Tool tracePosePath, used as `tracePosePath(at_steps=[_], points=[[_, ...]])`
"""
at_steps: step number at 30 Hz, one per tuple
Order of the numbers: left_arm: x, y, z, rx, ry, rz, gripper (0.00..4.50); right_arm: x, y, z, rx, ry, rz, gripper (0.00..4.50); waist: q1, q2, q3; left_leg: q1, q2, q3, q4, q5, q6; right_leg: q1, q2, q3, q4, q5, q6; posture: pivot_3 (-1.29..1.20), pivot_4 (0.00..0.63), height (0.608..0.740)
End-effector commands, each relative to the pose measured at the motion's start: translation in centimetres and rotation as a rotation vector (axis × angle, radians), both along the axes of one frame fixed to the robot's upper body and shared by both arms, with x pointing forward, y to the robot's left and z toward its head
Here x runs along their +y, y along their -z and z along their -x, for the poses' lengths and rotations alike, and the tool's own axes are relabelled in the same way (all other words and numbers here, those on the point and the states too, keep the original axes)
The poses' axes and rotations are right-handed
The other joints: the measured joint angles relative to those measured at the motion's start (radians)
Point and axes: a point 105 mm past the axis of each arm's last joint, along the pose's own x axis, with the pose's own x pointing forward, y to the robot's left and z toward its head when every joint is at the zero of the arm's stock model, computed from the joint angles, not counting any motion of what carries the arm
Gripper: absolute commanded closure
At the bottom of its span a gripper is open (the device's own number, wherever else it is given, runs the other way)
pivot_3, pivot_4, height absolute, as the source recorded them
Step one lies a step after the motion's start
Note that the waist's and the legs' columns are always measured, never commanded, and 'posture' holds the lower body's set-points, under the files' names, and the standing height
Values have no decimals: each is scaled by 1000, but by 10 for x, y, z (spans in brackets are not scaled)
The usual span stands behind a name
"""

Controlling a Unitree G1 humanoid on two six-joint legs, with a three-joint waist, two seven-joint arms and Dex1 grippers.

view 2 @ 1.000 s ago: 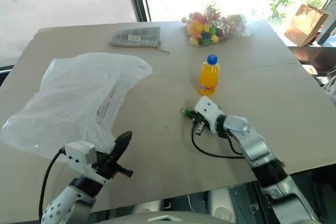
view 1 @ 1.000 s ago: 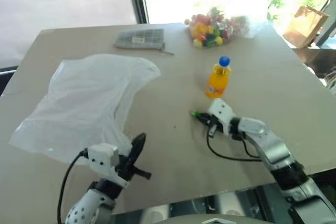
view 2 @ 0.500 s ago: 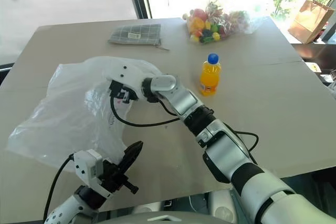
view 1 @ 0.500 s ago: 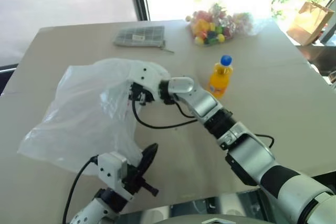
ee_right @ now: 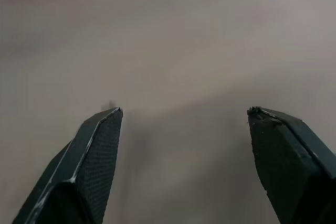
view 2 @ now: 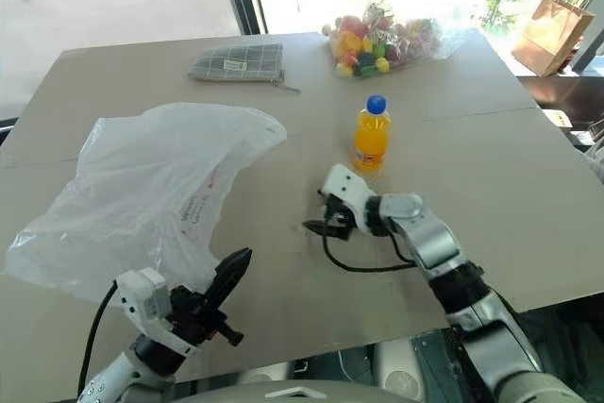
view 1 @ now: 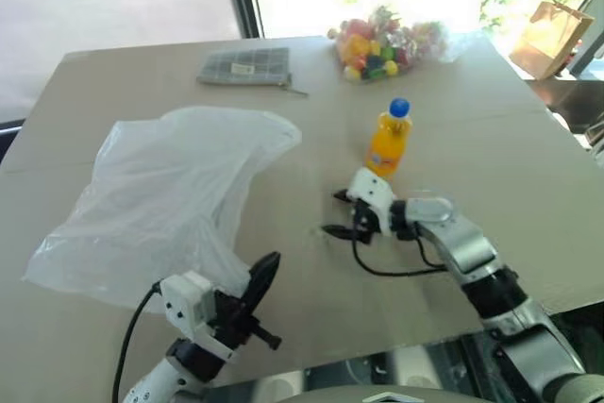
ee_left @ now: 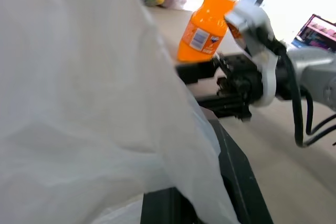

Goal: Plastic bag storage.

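The plastic bag (view 1: 160, 191), large, thin and milky white, lies crumpled on the left half of the table. Its near corner runs down to my left gripper (view 1: 268, 268), which is shut on it at the table's front edge. In the left wrist view the plastic bag (ee_left: 79, 93) drapes over that gripper's dark fingers (ee_left: 233, 177). My right gripper (view 1: 337, 214) hovers low over mid-table, just in front of the orange drink bottle (view 1: 389, 139). It is open, and the right wrist view shows its fingertips (ee_right: 107, 124) wide apart with bare table between them.
A clear bag of colourful sweets (view 1: 382, 42) sits at the far edge. A grey checked pouch (view 1: 247, 66) lies at the back, left of the sweets. A brown paper bag (view 1: 552, 37) stands beyond the table's right corner. Bare tabletop (view 1: 491, 139) spreads right of the bottle.
Half a second ago my right arm reached across onto the bag. It has drawn back beside the bottle, where it was a second ago, and opened. The bag has settled flatter.
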Motion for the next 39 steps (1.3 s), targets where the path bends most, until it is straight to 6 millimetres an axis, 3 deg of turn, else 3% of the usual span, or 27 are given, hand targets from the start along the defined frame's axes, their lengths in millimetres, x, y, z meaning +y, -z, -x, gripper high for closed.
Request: tracePosePath(at_steps=[1,5,10,16,19,31,39], points=[[-3,-13,8,-36,62,40,4500,-62,-14,-20,13,285,-16,680,2,0,0,1,0,0,0,0,0,0,0,0,0,0,0,0,150,740],[-5,-16,12,-36,91,69,4500,-96,-21,-30,33,456,-29,680,4,-1,0,0,-1,0,2,0,0,0,-3,1,0,0,0,0,150,740],[-7,-16,11,-38,105,63,4500,-113,-22,-43,22,585,-23,680,0,-1,0,0,-1,1,1,0,0,0,0,3,0,0,0,0,150,740],[-7,-16,9,-48,109,67,4500,-94,-40,-52,-75,519,-97,680,1,-1,0,0,-1,1,1,0,0,0,1,4,0,0,0,0,150,740],[-6,-16,9,-48,110,68,4500,-86,-41,-49,-72,481,-101,20,1,-1,0,0,-1,1,1,0,0,0,1,4,0,0,0,0,150,740],[-6,-14,8,-43,114,51,4500,-60,-59,-60,-157,461,-220,20,-1,0,0,1,0,1,1,0,0,0,2,5,1,0,0,0,150,740],[-8,-15,10,-44,113,51,4500,-53,-58,-72,-174,521,-244,20,-1,0,0,1,0,2,1,0,0,0,3,6,1,0,0,0,150,740]])
